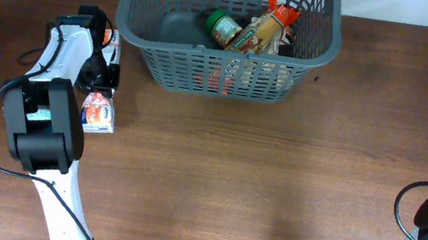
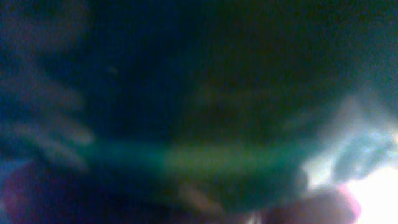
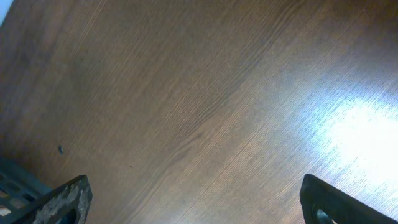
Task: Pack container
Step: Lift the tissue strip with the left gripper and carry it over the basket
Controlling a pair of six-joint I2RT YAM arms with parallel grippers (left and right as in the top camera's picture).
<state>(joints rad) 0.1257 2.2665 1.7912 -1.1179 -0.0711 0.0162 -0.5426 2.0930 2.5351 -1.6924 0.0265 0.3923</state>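
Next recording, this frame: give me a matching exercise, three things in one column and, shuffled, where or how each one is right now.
Things:
1. green-lidded jar
2. white-and-orange pack
3. right gripper

Place or state:
a. at the left gripper, grip unclear
b. open, with only tabletop below it
c. inside the container

Pairs: 1-c; 2-a; 3-b

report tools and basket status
Left tool at a packet, grip unclear. Right tool open over table. Basket part-filled, jar and bag inside. Nothing blocking.
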